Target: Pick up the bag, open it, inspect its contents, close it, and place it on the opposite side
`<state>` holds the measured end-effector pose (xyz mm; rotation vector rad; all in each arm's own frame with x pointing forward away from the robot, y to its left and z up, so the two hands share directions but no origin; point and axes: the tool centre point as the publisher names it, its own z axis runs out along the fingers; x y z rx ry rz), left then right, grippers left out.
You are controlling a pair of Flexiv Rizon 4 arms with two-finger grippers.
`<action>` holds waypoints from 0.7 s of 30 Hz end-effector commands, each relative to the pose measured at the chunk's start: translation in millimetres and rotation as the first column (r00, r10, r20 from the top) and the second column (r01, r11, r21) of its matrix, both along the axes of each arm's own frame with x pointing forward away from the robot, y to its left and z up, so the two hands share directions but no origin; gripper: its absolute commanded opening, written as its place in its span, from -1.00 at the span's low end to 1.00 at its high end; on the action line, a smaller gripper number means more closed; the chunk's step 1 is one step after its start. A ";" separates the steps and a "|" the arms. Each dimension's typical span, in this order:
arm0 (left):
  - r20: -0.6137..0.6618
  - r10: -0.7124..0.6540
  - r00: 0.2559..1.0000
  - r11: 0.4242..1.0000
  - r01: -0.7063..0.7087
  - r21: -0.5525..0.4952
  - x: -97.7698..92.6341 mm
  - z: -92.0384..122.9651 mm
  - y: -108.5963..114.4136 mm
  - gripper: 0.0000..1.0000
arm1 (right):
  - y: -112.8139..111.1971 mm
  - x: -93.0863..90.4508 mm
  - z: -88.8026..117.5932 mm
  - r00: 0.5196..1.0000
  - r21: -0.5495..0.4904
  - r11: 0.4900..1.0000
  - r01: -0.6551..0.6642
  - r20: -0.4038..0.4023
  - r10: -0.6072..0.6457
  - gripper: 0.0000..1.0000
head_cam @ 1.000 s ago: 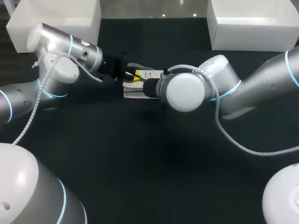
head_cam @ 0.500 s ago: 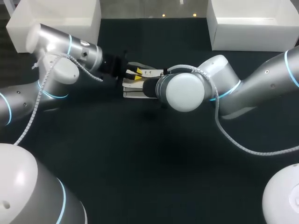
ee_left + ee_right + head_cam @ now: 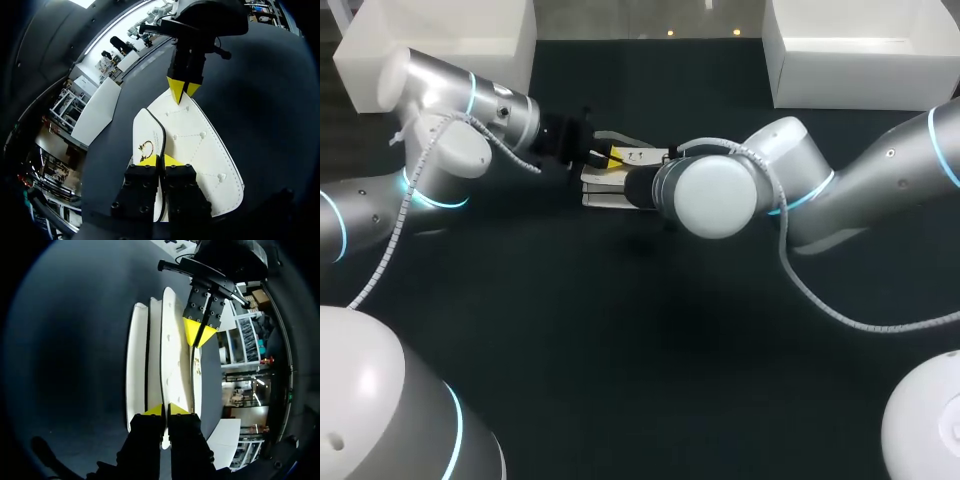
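- Bag spans between our grippers over the desk, with its long axis running gripper to gripper.
- Left gripper is clamped on the flap edge.
- Right gripper is clamped on the opposite end.

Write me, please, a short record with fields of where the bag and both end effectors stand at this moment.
Bag: white quilted bag, its flap bearing a gold clasp, held between both end effectors over the dark table.
Left end effector: shut on the flap's edge.
Right end effector: shut on one panel's edge at the bag's opposite end.
Opening: panels splayed apart near the right end effector; contents not visible.
Contact with table: cannot tell.
Other: left white bin and right white bin at the far corners.
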<state>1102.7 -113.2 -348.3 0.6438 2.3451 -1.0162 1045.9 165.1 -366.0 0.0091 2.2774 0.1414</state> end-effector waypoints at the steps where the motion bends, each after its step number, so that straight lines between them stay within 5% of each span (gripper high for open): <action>1: -0.001 -0.023 1.000 1.000 0.023 -0.015 7.8 -6.4 1.7 -1.00 | -1.6 -1.3 -3.2 1.000 0.000 1.000 0.000 0.003 0.000 -1.00; 15: 0.050 -0.085 0.995 0.996 0.086 -0.022 -9.4 -1.6 20.2 -1.00 | -1.6 -1.3 -3.2 1.000 0.000 1.000 0.000 0.003 0.000 -1.00; 21: 0.052 -0.116 0.992 0.993 0.116 -0.006 -9.6 -4.9 5.5 -1.00 | -1.6 -1.3 -3.2 1.000 0.000 1.000 0.000 0.003 0.000 -1.00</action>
